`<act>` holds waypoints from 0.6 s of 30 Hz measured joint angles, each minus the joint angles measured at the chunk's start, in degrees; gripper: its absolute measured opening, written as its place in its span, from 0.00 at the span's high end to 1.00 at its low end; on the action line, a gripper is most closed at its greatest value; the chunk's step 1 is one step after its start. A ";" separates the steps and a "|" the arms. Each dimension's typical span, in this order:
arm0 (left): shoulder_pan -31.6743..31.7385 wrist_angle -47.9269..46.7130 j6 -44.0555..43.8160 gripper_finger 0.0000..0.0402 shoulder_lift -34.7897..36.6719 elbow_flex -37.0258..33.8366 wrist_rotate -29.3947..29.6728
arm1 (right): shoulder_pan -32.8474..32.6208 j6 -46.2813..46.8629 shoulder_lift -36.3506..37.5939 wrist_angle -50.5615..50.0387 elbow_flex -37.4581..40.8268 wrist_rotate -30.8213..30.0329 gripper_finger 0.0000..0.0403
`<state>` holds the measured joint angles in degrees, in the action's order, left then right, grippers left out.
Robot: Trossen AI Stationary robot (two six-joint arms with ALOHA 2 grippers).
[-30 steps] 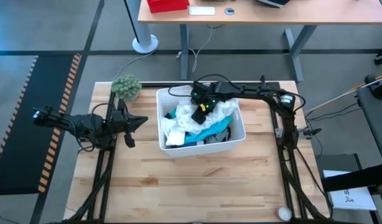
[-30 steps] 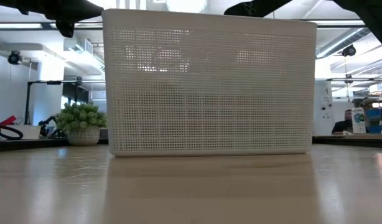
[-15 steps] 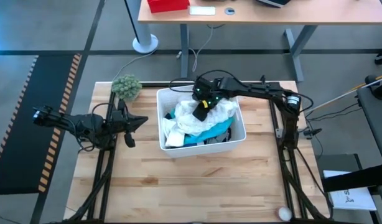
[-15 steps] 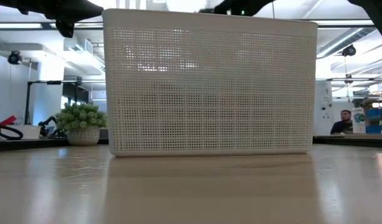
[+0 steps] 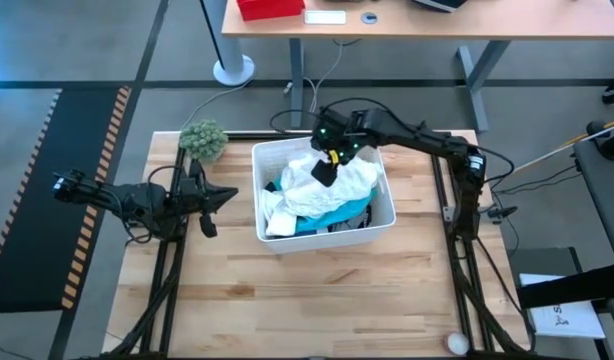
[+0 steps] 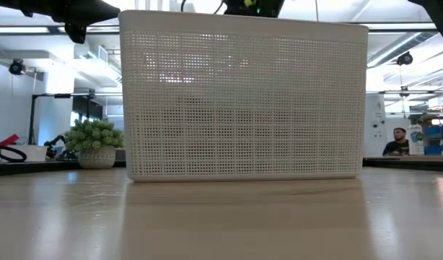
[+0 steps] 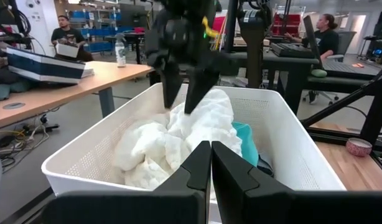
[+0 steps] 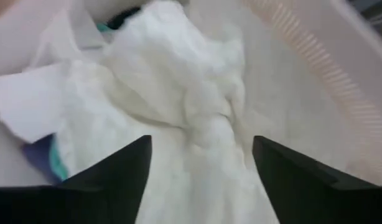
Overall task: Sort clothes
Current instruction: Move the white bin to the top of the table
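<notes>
Bright, even overhead light; right wrist view is blurred, shadows soft.

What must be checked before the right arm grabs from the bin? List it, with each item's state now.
1. Right gripper open: ok, fingers spread wide.
2. Right gripper over the bin: ok, above its far side.
3. Garment under the fingers: ok, the white garment lies between and below them.
4. Fingers touching the white garment: cannot tell; the tips are at the cloth's top in the left wrist view.
5. Left gripper out of the way: ok, shut, left of the bin.
6. Other clothes free of the white one: cannot tell; the turquoise garment lies partly under it.
</notes>
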<state>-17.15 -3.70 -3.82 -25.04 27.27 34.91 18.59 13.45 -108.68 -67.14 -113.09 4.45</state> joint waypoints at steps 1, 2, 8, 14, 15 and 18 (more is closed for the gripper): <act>0.00 0.00 0.09 1.00 0.00 0.00 -0.02 | -0.02 -0.39 0.02 -0.88 -1.31 0.00 0.33; 0.00 0.02 0.09 1.00 0.00 0.00 -0.02 | -0.02 -1.01 0.02 -1.81 -2.71 0.00 0.31; -0.02 0.02 0.30 1.00 0.05 0.00 -0.04 | -0.31 -5.66 0.09 -8.69 -10.82 -0.20 0.33; -0.06 -0.36 0.59 1.00 0.66 0.00 -1.54 | -3.82 -13.49 0.36 -18.93 -15.11 -7.84 0.64; -0.07 -0.40 0.78 1.00 0.85 0.00 -1.59 | -4.55 -14.47 0.73 -19.80 -15.08 -9.48 0.72; -0.07 -0.32 1.30 1.00 1.42 0.00 -1.57 | -6.26 -16.45 3.18 -19.19 -13.46 -11.92 0.94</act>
<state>-17.21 -4.02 -2.52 -23.61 27.27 33.34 12.33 -3.00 -105.50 -86.33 -126.55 -7.47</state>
